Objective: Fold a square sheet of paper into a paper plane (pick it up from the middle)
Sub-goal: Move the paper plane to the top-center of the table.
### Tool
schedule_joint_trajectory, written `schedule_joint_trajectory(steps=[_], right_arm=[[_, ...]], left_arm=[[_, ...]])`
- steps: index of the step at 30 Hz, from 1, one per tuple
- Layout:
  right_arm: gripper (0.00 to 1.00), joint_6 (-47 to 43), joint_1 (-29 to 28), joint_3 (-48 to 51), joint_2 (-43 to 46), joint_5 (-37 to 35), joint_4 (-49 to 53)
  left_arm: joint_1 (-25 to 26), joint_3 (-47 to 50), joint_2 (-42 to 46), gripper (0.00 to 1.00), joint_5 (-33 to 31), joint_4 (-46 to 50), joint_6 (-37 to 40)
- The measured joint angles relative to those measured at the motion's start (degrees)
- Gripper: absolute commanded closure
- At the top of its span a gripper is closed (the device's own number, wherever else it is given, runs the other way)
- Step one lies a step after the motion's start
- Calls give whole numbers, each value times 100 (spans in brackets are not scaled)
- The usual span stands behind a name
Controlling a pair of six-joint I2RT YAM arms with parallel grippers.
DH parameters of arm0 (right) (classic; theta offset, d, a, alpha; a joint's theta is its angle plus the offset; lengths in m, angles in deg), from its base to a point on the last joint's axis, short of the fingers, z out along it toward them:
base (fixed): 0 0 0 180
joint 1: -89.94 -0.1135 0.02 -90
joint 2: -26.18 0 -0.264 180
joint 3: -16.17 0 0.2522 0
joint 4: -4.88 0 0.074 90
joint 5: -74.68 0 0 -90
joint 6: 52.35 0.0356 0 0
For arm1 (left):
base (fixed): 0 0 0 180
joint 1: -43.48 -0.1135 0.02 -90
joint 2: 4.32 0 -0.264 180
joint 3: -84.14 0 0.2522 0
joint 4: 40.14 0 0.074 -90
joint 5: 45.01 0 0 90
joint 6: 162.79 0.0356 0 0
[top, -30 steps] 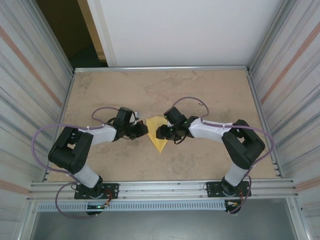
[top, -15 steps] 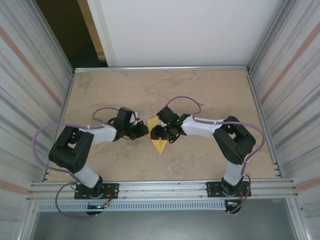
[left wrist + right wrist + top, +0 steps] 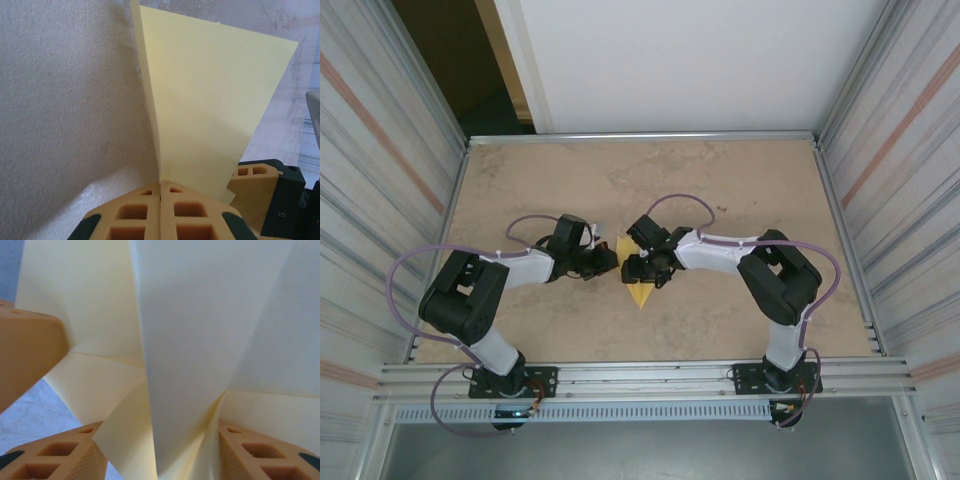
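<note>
The pale-yellow sheet of paper, folded into a pointed shape, lies mid-table with its tip toward the near edge. My left gripper comes at it from the left and is shut on one raised edge, the flap standing up from the closed pads. My right gripper presses in from the right. Its fingers stand apart, and upright folds of the paper fill the gap between them. The paper's middle is hidden under the right gripper in the top view.
The tan tabletop is walled by ribbed metal panels left and right and a rail along the near edge. Purple cables loop over both arms. The two grippers almost touch over the paper.
My right arm has swung left, its elbow folding inward, and its gripper has closed in over the paper. The left arm and its grip have stayed put.
</note>
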Motion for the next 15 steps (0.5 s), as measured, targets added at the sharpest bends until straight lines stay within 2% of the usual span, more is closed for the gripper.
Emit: schedule_joint_trajectory(steps=[6, 15], right_arm=[[61, -24, -9, 0, 0, -151, 111], [70, -22, -9, 0, 0, -361, 201]], left_arm=[[0, -2, 0, 96, 0, 2, 2], [0, 0, 0, 90, -9, 9, 2]])
